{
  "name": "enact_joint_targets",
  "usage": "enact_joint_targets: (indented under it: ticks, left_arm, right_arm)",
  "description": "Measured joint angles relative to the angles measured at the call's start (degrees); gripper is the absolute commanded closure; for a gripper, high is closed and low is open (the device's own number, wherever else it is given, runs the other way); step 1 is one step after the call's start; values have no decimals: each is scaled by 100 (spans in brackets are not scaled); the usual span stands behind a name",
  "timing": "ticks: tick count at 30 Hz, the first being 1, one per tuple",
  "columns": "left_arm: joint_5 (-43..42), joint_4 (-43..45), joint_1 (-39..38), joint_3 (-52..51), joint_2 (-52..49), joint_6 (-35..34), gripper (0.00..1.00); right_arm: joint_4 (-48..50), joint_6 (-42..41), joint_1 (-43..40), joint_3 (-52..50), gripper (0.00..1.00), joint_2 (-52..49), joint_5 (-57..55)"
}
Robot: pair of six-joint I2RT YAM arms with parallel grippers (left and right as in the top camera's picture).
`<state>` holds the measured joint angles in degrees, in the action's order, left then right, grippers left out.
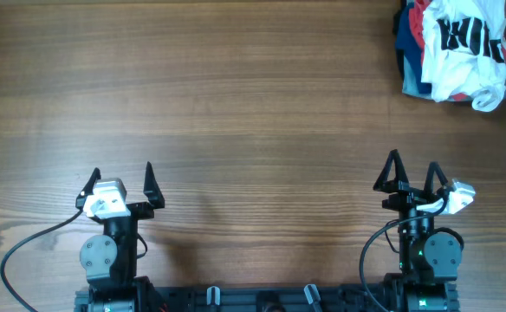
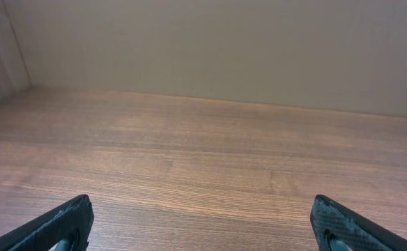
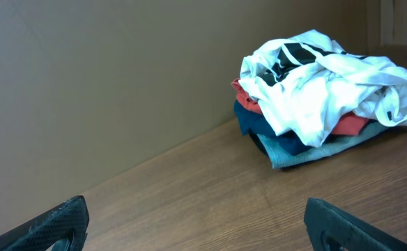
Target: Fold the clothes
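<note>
The white T-shirt with black block lettering lies crumpled on top of a pile at the table's far right corner. It also shows in the right wrist view, far ahead of the fingers. My left gripper is open and empty near the front left of the table. In its wrist view only bare wood lies between the fingers. My right gripper is open and empty near the front right, well short of the pile; its fingers frame bare wood.
Under the white shirt lie a red garment and blue folded garments, stacked against the far right edge. A plain wall backs the wooden table. Cables trail from both arm bases at the front edge.
</note>
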<state>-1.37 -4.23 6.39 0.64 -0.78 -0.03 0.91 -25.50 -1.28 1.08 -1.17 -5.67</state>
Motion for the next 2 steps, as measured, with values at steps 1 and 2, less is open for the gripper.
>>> enact_joint_targets:
  ticks: [1,2]
  left_arm:
    - [0,0,0,0,0,0,0]
    - [0,0,0,0,0,0,0]
  right_arm:
    - [0,0,0,0,0,0,0]
    - [0,0,0,0,0,0,0]
